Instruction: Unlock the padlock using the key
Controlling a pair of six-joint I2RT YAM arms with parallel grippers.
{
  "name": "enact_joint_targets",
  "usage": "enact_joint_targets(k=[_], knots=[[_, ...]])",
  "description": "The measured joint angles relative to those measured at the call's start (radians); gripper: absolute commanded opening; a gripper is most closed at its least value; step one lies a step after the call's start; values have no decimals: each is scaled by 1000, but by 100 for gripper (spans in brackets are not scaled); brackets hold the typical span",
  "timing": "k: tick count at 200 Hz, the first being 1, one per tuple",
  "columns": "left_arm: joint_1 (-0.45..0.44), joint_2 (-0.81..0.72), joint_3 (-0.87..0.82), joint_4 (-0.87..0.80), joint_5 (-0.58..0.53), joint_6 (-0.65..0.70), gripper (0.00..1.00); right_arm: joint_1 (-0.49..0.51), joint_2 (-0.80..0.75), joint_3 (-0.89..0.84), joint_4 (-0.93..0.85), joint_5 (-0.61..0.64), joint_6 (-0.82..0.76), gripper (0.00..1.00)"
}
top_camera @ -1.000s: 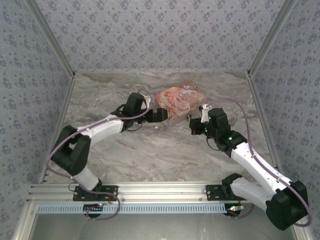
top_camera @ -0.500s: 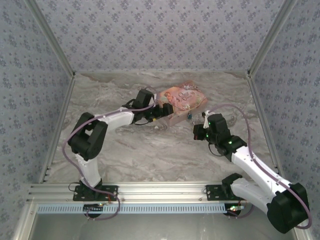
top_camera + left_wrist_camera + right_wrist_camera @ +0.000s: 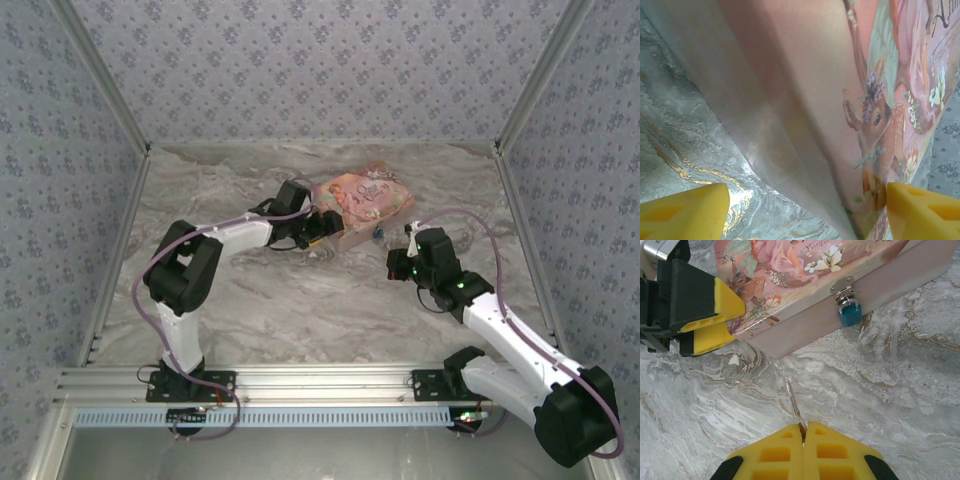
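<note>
The pink illustrated box [image 3: 362,200] lies at the back middle of the marble table. The blue-teal padlock [image 3: 850,314] hangs by its silvery shackle from the hasp on the box's front wall and shows as a dark dot [image 3: 379,233] from above. My right gripper [image 3: 803,432] is shut on the thin silvery key [image 3: 793,402], whose blade sticks out forward over the table, short of the box and left of the padlock. My left gripper [image 3: 807,210] stands open with the box's near-left corner [image 3: 840,100] between its yellow fingers [image 3: 722,302].
A small white speck [image 3: 733,360] lies on the table just below the left gripper's fingers. Patterned walls close in the table [image 3: 300,300] on three sides, and a metal rail [image 3: 320,385] runs along the near edge.
The right gripper drew back from the box toward the near right with the key. The left arm folded its elbow inward and its gripper pushed closer onto the box's corner.
</note>
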Motion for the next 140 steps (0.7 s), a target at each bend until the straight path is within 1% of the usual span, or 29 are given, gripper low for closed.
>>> enact_joint_targets(k=[18, 78, 103, 140], knots=[[8, -17, -26, 14, 8, 0, 73, 0, 5, 0, 0, 2, 0, 0], [76, -99, -134, 21, 30, 10, 70, 0, 26, 0, -2, 2, 0, 0], [124, -145, -183, 12, 29, 31, 70, 0, 31, 0, -2, 2, 0, 0], [218, -201, -232, -18, 28, 72, 71, -2, 51, 0, 1, 1, 0, 0]])
